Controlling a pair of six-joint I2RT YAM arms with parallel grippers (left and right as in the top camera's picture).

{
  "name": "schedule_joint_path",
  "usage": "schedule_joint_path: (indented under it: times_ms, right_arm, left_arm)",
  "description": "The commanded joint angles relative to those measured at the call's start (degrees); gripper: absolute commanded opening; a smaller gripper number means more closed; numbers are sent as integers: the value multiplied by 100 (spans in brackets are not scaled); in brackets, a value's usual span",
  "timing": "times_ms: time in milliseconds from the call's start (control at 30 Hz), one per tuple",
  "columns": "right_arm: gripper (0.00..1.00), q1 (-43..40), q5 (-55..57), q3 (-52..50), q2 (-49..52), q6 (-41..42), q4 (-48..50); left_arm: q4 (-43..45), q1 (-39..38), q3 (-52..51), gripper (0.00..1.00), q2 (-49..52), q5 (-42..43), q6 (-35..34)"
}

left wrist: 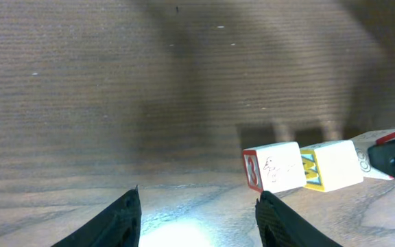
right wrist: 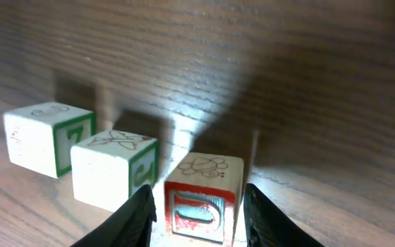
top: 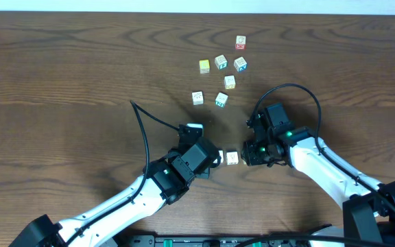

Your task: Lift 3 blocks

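Note:
Three blocks lie in a row on the table between my two grippers. In the right wrist view they are a white block with a green letter (right wrist: 46, 137), a white block with a butterfly top (right wrist: 115, 170), and a red-faced block with a bee on top (right wrist: 201, 195). My right gripper (right wrist: 199, 209) is open, its fingers on either side of the red-faced block with a small gap on each side. My left gripper (left wrist: 199, 209) is open and empty, well above bare table. The row's near block (left wrist: 273, 167) sits just beyond its right fingertip (left wrist: 269, 206). From overhead, the middle block (top: 232, 158) shows between the grippers.
Several more loose cubes lie scattered at the back of the table, among them a yellow-faced one (top: 204, 66) and a red-marked one (top: 241, 43). A black cable (top: 142, 134) loops over the left arm. The dark wooden table (top: 60, 82) stretches to the left.

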Motion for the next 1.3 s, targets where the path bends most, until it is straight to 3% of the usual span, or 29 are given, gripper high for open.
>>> schedule_joint_path:
  times_ms: [0, 133, 433, 533, 600, 667, 733, 1267]
  right_arm:
    - [40, 37, 31, 223, -13, -98, -74]
    - [38, 28, 103, 354, -13, -96, -212]
    - [12, -122, 1016, 970, -13, -164, -1152]
    - [6, -190, 1335, 1056, -13, -162, -1314]
    - [2, -249, 1414, 1025, -11, -160, -1362]
    - [1, -293, 1421, 935, -11, -160, -1338]
    - [1, -308, 1432, 813, 0, -160, -1213]
    - [4, -310, 772, -101, 2, -138, -308]
  left_arm:
    - [-24, 15, -22, 55, 42, -116, 116]
    - [-44, 15, -22, 55, 42, -212, 116]
    - [-109, 15, -22, 54, 284, -372, 136]
    - [-66, 63, -22, 43, 581, -369, 133]
    - [-59, 120, -22, 27, 800, -365, 131]
    - [-52, 188, -22, 11, 1021, -319, 131]
    - [17, 245, -22, 8, 1145, -192, 133]
    - [916, 321, -22, 8, 1250, 468, 68]
